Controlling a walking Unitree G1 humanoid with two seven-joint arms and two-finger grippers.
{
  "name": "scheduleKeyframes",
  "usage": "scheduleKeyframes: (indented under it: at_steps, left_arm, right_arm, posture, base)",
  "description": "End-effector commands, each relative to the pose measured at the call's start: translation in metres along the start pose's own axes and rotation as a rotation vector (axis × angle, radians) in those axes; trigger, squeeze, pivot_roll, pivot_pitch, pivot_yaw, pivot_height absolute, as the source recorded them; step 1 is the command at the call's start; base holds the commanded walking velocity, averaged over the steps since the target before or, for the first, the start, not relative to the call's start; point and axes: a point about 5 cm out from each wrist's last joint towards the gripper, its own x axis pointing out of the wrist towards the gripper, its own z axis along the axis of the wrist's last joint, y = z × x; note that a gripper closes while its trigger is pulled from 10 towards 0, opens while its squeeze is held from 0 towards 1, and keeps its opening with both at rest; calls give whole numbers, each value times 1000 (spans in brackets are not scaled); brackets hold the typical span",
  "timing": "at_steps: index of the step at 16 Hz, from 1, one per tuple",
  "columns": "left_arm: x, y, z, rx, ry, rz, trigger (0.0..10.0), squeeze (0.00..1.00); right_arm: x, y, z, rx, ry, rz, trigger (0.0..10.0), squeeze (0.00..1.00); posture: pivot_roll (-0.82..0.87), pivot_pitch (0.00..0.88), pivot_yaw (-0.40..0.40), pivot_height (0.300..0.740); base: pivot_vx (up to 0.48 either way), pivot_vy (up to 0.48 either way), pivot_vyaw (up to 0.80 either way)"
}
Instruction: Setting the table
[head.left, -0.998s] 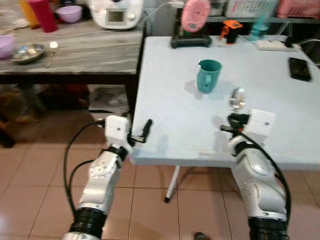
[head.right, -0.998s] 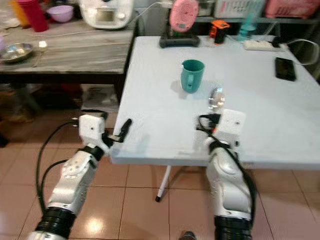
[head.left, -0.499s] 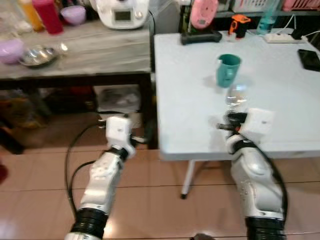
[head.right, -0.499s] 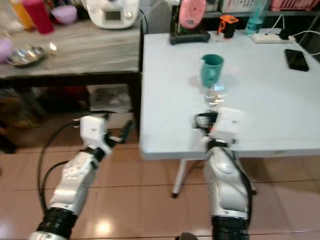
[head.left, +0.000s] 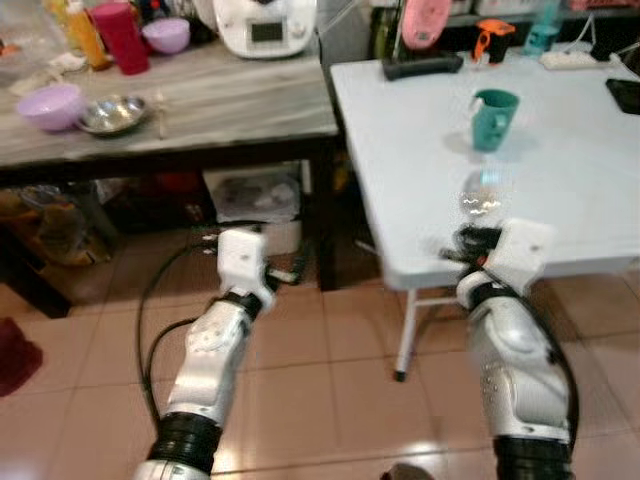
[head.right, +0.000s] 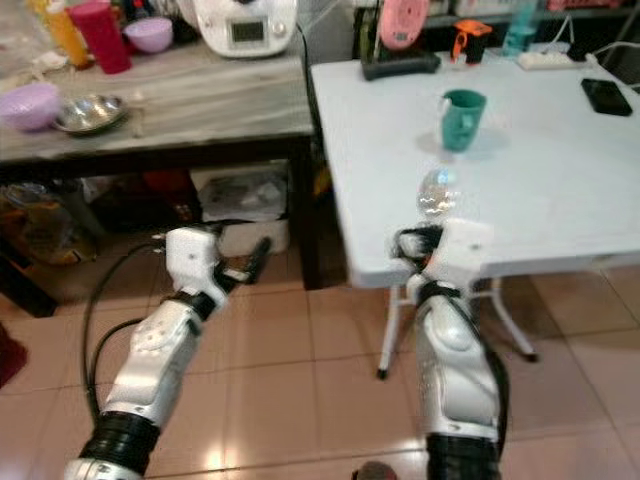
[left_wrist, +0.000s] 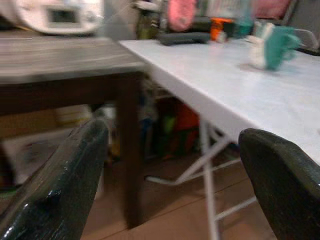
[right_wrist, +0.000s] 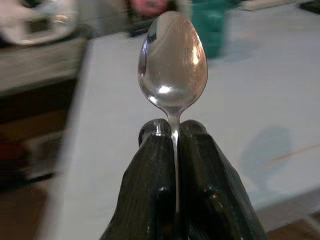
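My right pincer (right_wrist: 172, 137) has its two fingers pressed together on the thin neck of a spoon (right_wrist: 173, 60), bowl up and standing clear above the tips. That grip is narrow metal between smooth pads, so I judge the spoon could swivel or slide out if I jolt the arm or knock the bowl against anything. It sits just at the near edge of the white counter (head.left: 560, 150), barely over the surface; letting go here could send it tipping off onto the tiled floor (head.left: 330, 360).

My left pincer (left_wrist: 170, 165) is spread wide and holds nothing, raised just above table height over the floor beside the dark leg of the wooden counter (head.left: 200, 100). Swinging it down carelessly could catch that leg or the white counter's corner.

Further in, the white counter is mostly bare around the teal mug (head.left: 492, 118), which leaves good room to lay the spoon down, so long as I don't clip the mug. A phone (head.right: 606, 96) lies toward the far right, and a power strip (head.left: 570, 58) at the back edge.

On the wooden counter, bowls (head.left: 55, 103) and a red cup (head.left: 122, 36) stand well apart from me.
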Motion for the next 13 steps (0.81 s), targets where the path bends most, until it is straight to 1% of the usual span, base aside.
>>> scheduleKeyframes:
  at_steps: [1, 11, 12, 13]
  left_arm:
    - [2, -6, -1, -1, 5, -14, 10000, 0]
    - [5, -9, 0, -5, -4, -15, 10000, 0]
    - [5, -10, 3, 5, -38, -16, 10000, 0]
    - [5, -11, 4, 6, -41, -20, 10000, 0]
  right_arm:
    - [0, -6, 4, -6, -18, -15, 10000, 0]
    - [3, -7, 7, -27, -34, -14, 10000, 0]
    - [3, -7, 8, -33, -37, -12, 10000, 0]
    - [3, -7, 8, -35, -38, -10, 10000, 0]
  posture:
    - [-298, 83, 68, 740]
    - [-301, 78, 67, 740]
    - [-301, 77, 66, 740]
    - [-301, 77, 66, 740]
  base:
    - [0, 476, 0]
    - [0, 476, 0]
    - [0, 0, 0]
    - [0, 0, 0]
